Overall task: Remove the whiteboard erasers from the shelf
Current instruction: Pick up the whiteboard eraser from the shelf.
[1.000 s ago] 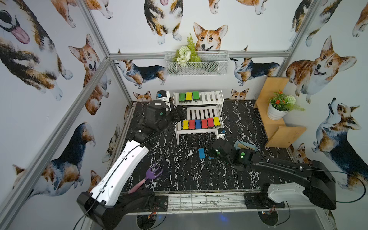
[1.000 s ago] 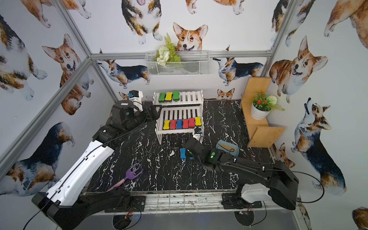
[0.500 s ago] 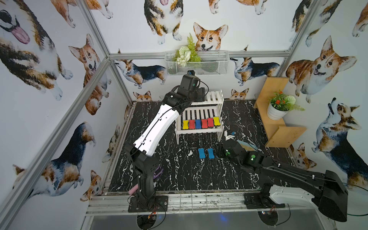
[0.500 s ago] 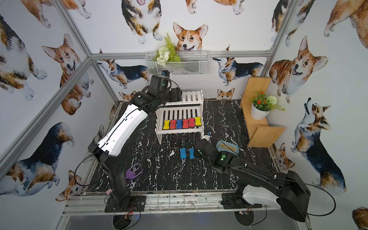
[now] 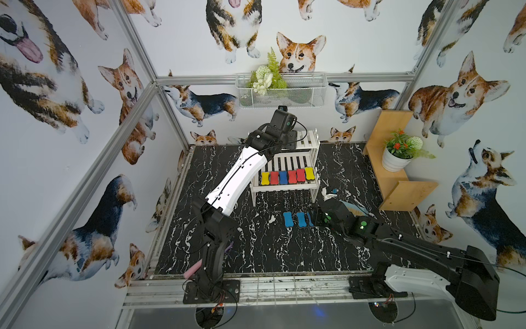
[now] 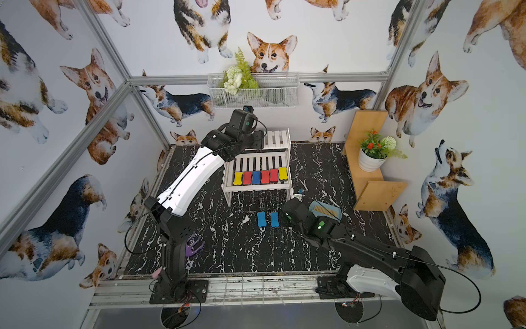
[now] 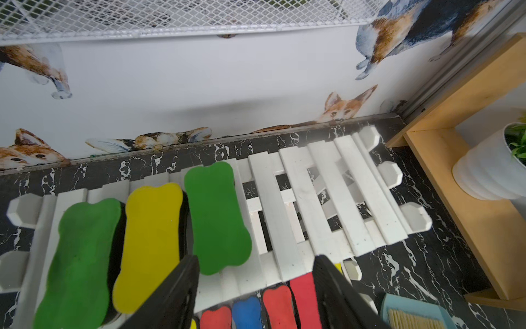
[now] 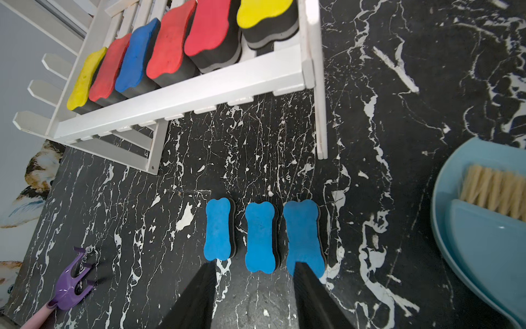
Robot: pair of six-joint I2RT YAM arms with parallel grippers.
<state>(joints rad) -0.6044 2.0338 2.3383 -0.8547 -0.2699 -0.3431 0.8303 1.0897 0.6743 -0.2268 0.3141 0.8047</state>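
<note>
- Whiteboard erasers (image 5: 287, 177), bone-shaped foam pads: six on lower tier of white slatted shelf (image 5: 284, 187), three on upper tier, three blue on black marble tabletop (image 5: 256, 250).
- Left gripper (image 7: 256, 259): parted, empty, above upper tier.
- Right gripper (image 8: 253, 266): parted, empty, over blue three.

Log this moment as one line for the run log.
left gripper: open over shelf top tier | right gripper: open by three blue erasers on table | shelf: three top-tier erasers, six lower-tier erasers
</note>
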